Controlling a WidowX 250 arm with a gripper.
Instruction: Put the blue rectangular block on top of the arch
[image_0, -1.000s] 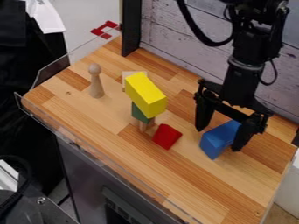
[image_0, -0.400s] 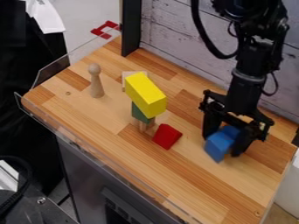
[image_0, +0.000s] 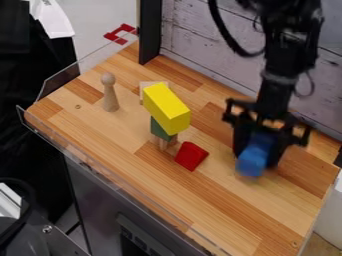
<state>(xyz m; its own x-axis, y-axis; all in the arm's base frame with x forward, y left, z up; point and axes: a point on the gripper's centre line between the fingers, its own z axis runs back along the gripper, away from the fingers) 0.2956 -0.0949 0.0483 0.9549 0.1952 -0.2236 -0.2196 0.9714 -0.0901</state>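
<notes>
One blue block (image_0: 252, 162) sits between the two fingers of your tool (image_0: 258, 154), which is narrowed onto it at both sides, so you have it held. You'll find it on the right side of the view, over the desk (image_0: 214, 200), with its near end poking out toward you past the fingers. Both the block and the fingers are blurred, and you cannot tell whether the block's underside touches the wood. Your black arm (image_0: 277, 85) comes down from the top edge, in front of the pale board wall (image_0: 207, 55).

Near the middle of the desk you have a small stack: a long yellow block (image_0: 165, 107) lies on top, slanting toward you, above a green block (image_0: 159, 129), with a bit of bare wood (image_0: 164, 144) showing below the green. Just behind the yellow one, partly hidden by it, is a pale block (image_0: 147, 86).

Between that stack and your tool lies a red block (image_0: 192, 156), nearer to the stack and apart from your blue one. Off to the left, a round-headed wooden peg (image_0: 109, 95) stands upright by itself. At the back of the desk you see a black post (image_0: 150, 32), and past the back left edge, a red piece (image_0: 120, 34).
</notes>
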